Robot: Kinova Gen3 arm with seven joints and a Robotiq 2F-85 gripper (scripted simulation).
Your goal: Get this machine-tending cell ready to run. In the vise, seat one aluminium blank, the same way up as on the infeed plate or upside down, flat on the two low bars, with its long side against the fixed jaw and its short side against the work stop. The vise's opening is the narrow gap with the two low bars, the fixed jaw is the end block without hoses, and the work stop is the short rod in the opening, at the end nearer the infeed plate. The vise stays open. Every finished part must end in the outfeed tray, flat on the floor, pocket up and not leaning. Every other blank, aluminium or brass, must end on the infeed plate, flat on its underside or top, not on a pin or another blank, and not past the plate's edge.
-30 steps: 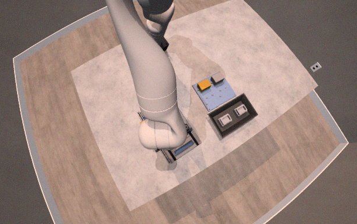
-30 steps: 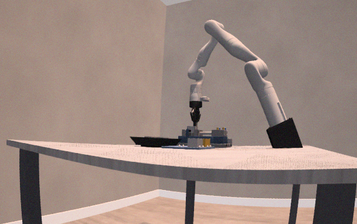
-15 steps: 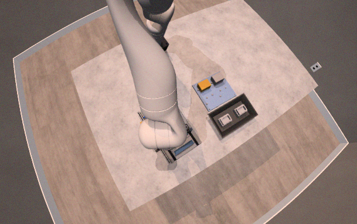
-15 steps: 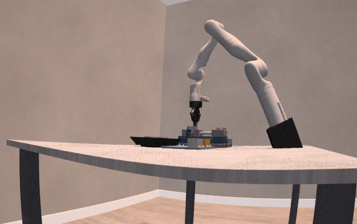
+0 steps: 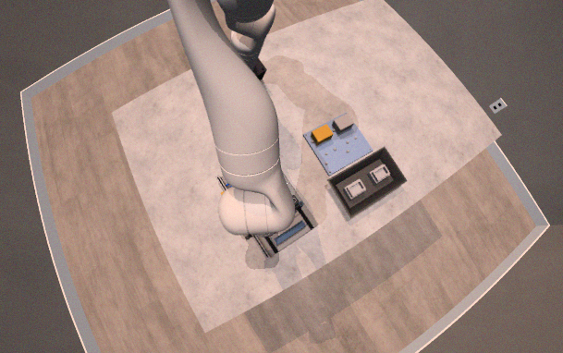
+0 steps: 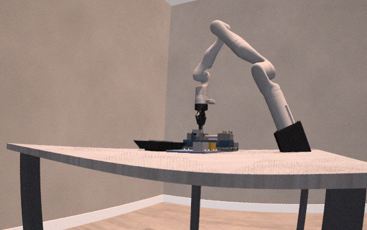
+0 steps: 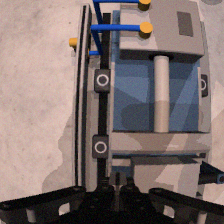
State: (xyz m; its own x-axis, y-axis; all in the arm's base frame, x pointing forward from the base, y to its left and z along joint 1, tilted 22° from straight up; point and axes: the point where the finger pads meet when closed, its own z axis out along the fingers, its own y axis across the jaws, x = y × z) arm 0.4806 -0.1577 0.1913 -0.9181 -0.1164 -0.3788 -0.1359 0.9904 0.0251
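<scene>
- You are looking at a pale, mottled stone-like table top (image 5: 162,152) on dark legs, standing in a room with plain beige walls, a wood-plank floor (image 5: 83,194) and a light skirting board.
- On the table, the light blue infeed plate (image 5: 343,152) with small pale pins carries two blocks at its far edge: an orange-yellow brass blank (image 5: 322,133) and a grey aluminium blank (image 5: 343,122), just beside each other and both lying flat.
- Next to the plate you see the dark rectangular outfeed tray (image 5: 395,167) with sloped walls. Two pale grey finished parts sit in it, one (image 5: 354,188) and the other (image 5: 379,174), apart from each other, each showing a recessed pocket on its upper face.
- The grey and blue vise (image 7: 160,100) shows best in the wrist view: a grey block with blue hoses (image 7: 107,25) and yellow fittings at the top, a pale cylindrical screw (image 7: 161,92) over a blue bed, and a black rail with two round sockets along the side. The arm hides most of it from above, so you cannot tell from these views whether a blank sits in its opening.
- The black two-finger gripper (image 7: 119,186) hangs point-down just above the vise, its fingers wide open with nothing between them.
- The white arm (image 6: 244,48) rises from a black wedge-shaped base (image 6: 298,141).
</scene>
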